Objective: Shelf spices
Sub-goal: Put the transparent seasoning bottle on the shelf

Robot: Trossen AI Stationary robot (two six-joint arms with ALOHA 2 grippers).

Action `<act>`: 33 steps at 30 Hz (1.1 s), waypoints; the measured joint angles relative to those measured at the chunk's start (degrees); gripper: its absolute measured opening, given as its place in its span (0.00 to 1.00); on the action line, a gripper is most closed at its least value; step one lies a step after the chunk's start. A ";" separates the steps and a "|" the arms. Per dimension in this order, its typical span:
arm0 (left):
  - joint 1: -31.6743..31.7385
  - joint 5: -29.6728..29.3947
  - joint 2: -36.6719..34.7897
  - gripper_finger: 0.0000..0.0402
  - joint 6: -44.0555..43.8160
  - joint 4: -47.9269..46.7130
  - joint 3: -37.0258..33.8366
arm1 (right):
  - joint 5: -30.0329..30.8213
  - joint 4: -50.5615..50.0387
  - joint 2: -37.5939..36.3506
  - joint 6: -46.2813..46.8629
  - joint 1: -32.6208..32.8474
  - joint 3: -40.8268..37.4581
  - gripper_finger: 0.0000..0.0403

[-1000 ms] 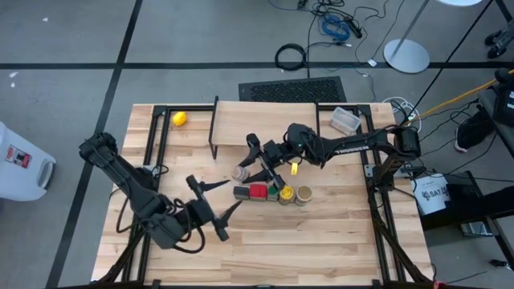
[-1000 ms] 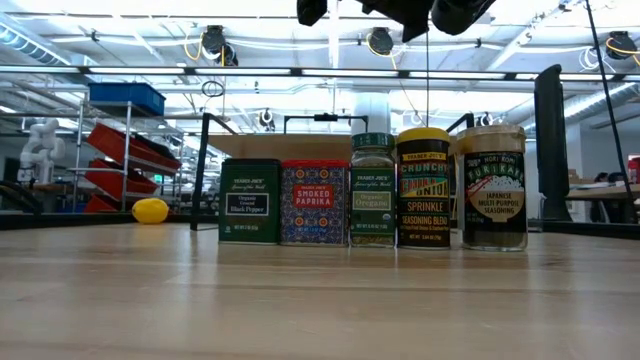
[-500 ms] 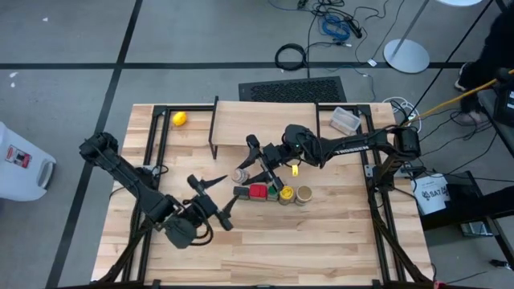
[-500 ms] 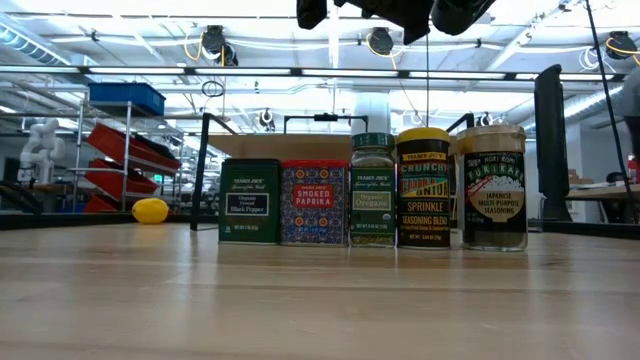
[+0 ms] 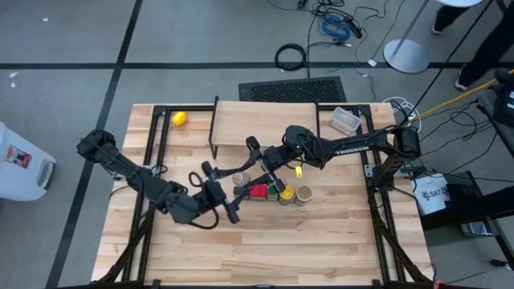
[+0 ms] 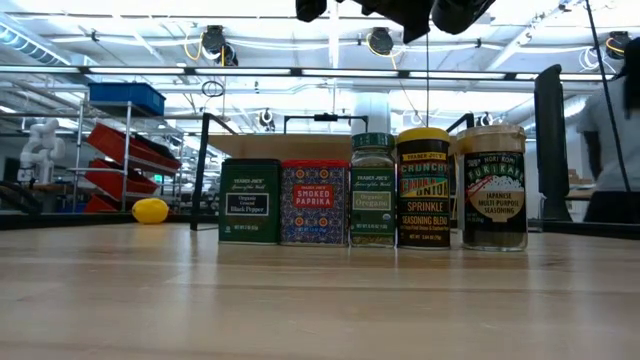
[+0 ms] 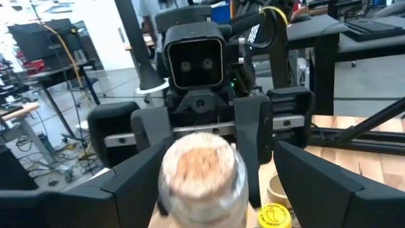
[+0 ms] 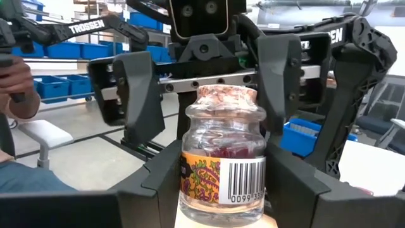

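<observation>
A small clear jar with a tan cork top stands upright between my two grippers, which face each other, just beyond the row of spices. My right gripper is shut on it. My left gripper is open, with one finger on each side of the cork top and not touching it. The row holds the dark tin, red tin, green-lidded jar, yellow-lidded jar and tan-topped jar. It stands on the table in front of the shelf. My right gripper pinches the small jar by its glass body, one finger on each side. The fingers come level from the table's right side. The jar stays upright in the hold. I cannot tell whether its bottom rests on the table.
A yellow ball lies at the far left of the table. A clear plastic tub sits at the far right, beside the shelf. Bare wood shows across the near half of the table. A person walks at the far right of the room.
My left arm has moved a little to the right and away from the table's near edge. Its open gripper has closed in on the small jar and now flanks it, facing my right gripper. The jar and the row of spices have stayed in place.
</observation>
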 joint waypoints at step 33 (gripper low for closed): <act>-0.90 -2.12 -0.42 0.48 1.02 -1.99 -0.28 | 0.25 -0.53 -0.09 -1.67 -0.03 -0.02 0.43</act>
